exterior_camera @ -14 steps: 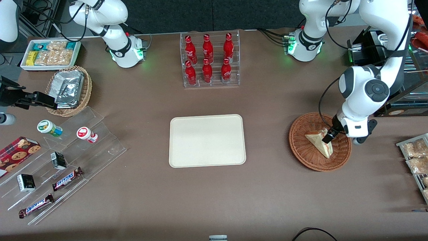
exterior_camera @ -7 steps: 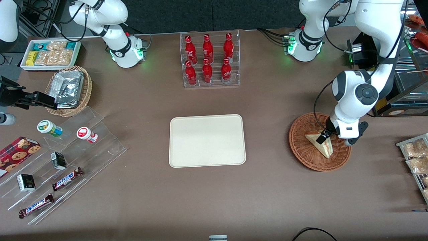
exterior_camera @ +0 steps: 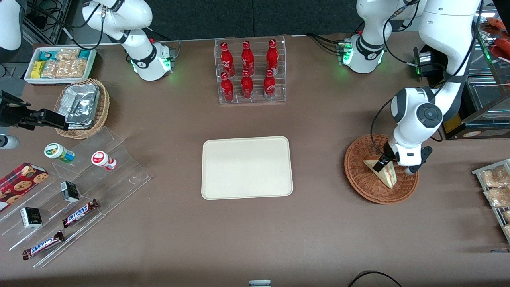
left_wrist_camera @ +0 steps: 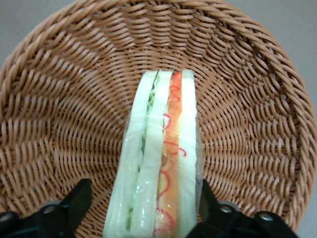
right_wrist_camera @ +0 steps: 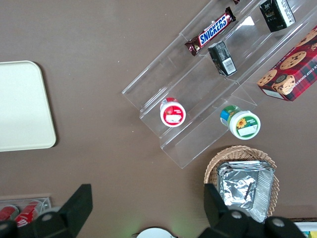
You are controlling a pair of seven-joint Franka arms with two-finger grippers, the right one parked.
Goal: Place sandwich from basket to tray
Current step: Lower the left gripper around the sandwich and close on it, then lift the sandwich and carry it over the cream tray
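Observation:
The sandwich [exterior_camera: 385, 175] is a pale bread wedge with green and red-orange filling. It lies in the reddish-brown wicker basket [exterior_camera: 360, 180] at the working arm's end of the table. My left gripper [exterior_camera: 382, 163] is down in the basket at the end of the sandwich farther from the front camera. In the left wrist view the gripper [left_wrist_camera: 143, 198] is open with a black finger [left_wrist_camera: 79, 198] on each side of the sandwich [left_wrist_camera: 161, 163], above the basket weave [left_wrist_camera: 59, 99]. One finger nearly touches the wrap and the other stands apart. The cream tray [exterior_camera: 247, 167] lies mid-table.
A clear rack of red bottles [exterior_camera: 250, 71] stands farther from the front camera than the tray. Snack packets [exterior_camera: 494, 183] lie at the working arm's table edge. Acrylic steps with snacks [exterior_camera: 75, 187], a foil-packet basket [exterior_camera: 81, 107] and a white snack box [exterior_camera: 59, 63] are toward the parked arm's end.
My left gripper has shifted a little toward the tray over the sandwich, with the wrist swinging the same way. The sandwich has not moved.

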